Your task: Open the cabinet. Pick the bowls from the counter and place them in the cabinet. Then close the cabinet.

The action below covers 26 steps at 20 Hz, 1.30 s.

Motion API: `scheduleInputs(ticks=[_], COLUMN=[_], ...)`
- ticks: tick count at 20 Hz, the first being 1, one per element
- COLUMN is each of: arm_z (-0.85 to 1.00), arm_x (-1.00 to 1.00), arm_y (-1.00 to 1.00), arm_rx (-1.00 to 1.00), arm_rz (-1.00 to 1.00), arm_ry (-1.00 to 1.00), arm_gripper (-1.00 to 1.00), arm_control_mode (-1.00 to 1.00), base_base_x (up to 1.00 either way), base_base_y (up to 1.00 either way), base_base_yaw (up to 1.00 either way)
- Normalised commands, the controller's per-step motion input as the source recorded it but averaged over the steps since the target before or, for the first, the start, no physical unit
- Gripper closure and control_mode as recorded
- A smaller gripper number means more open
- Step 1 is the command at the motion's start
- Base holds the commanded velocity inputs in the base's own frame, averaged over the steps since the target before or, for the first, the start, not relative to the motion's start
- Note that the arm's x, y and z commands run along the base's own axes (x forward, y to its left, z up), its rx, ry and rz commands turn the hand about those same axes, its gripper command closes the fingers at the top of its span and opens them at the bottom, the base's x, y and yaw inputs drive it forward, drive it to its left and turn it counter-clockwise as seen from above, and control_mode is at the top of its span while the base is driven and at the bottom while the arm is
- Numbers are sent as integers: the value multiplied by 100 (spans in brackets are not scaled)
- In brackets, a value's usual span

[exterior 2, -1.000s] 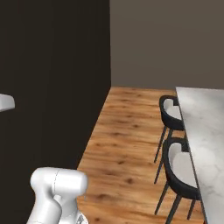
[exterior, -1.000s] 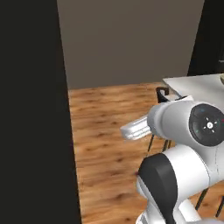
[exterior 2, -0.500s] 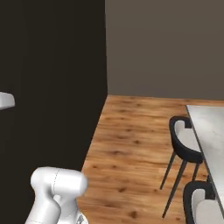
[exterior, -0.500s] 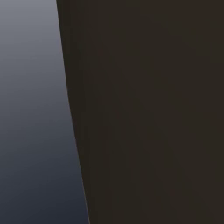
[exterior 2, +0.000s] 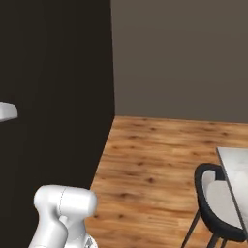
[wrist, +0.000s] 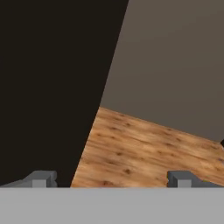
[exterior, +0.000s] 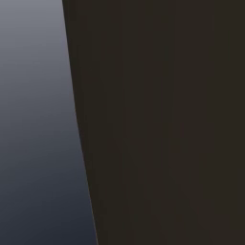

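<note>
Fingers (wrist: 43,178) wide apart, facing wood floor (wrist: 144,148), grey wall (wrist: 175,65)

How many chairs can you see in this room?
1: a black chair with a pale seat, low on the right of the right base view, tucked against the grey table. Others may sit beyond the frame.

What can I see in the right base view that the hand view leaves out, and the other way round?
The right base view alone has a black chair with a pale seat, the corner of a grey table and the robot's white arm. The hand view alone has the hand itself, its two grey fingertips standing wide apart with nothing between them. Both share the tall black panel, the grey-brown wall and the wooden floor.
</note>
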Motion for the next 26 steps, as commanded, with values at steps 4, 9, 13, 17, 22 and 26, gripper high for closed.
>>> scheduleInputs(ticks=[4,9,13,17,22,26], arm_z=[0,0,0,0,0,0], arm_x=[0,0,0,0,0,0], arm_y=[0,0,0,0,0,0], arm_rx=[0,0,0,0,0,0], arm_rz=[0,0,0,0,0,0], arm_ry=[0,0,0,0,0,0], arm_gripper=[-100,-100,-100,-100,-100,-100], arm_control_mode=[100,100,100,100,100,100], base_base_x=[100,100,100,100,100,100], base_base_y=[0,0,0,0,1,3], base_base_yaw=[0,-6,-20,-35,-52,-61])
